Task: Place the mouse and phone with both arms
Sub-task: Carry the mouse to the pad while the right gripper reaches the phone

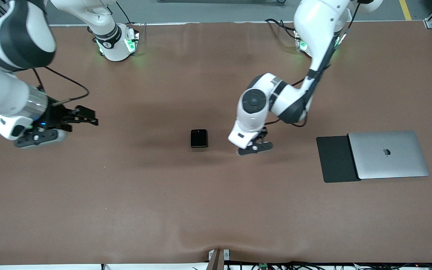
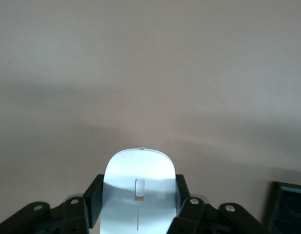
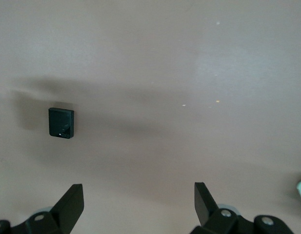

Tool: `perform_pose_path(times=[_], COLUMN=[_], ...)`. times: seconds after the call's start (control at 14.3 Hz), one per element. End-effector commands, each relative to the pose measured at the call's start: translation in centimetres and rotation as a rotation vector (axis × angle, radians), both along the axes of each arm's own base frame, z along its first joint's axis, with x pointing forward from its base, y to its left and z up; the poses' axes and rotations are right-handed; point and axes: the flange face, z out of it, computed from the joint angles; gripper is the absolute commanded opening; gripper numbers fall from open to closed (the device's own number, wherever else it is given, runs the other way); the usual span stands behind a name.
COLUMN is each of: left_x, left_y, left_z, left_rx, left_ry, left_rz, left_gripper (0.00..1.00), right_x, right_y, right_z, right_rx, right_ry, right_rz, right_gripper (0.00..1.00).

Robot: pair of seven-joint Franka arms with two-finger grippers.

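White and glossy between the two black fingers (image 2: 94, 195) in the left wrist view: the mouse (image 2: 138, 192), clamped at its sides by the left tool (image 1: 255, 147), low over the brown tabletop (image 1: 126, 195) near its middle. Lifted clear of the surface. Just beside, toward the right arm's end: the phone (image 1: 198, 138), flat, alone, touched by nothing. Well apart from it, over the right arm's end of the tabletop: the right tool (image 1: 88, 116), fingers spread wide, holding nothing, looking toward the phone. Toward the left arm's end: a black mat (image 1: 336, 159) tucked partly under a closed silver laptop (image 1: 388, 154). Step in hand, by judgement: mouse gripped, placing not yet done, phone not yet taken. Next, probably: carry the mouse to its spot with a steady grip on that slippery shell, and bring the right tool over the phone, squared to its edges.
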Motion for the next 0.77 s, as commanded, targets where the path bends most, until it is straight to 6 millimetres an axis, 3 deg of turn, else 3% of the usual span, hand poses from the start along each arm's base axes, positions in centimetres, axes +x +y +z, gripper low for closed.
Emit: perform_pose_path(times=[0.0,0.42,0.7], left_x=[0.4,5.2,7.5], left_y=[5.1,17.2,25.4], left_z=[2.3,4.0,2.9], left_rx=[0.012,0.013,0.017], left_ry=[-0.008,0.002,0.031], left_rz=[-0.032,-0.095,-0.149], left_gripper=[0.0,0.0,0.0], right_x=[-0.5,-1.2,-2.7], right_y=[3.6,15.2,23.6], right_z=[-2.0,-9.8,-15.2], right_rx=[0.006,-0.035,-0.046], right_ry=[0.028,0.054,0.004], right_rz=[-0.005,0.021,-0.06], right_gripper=[1.0,1.0,1.0])
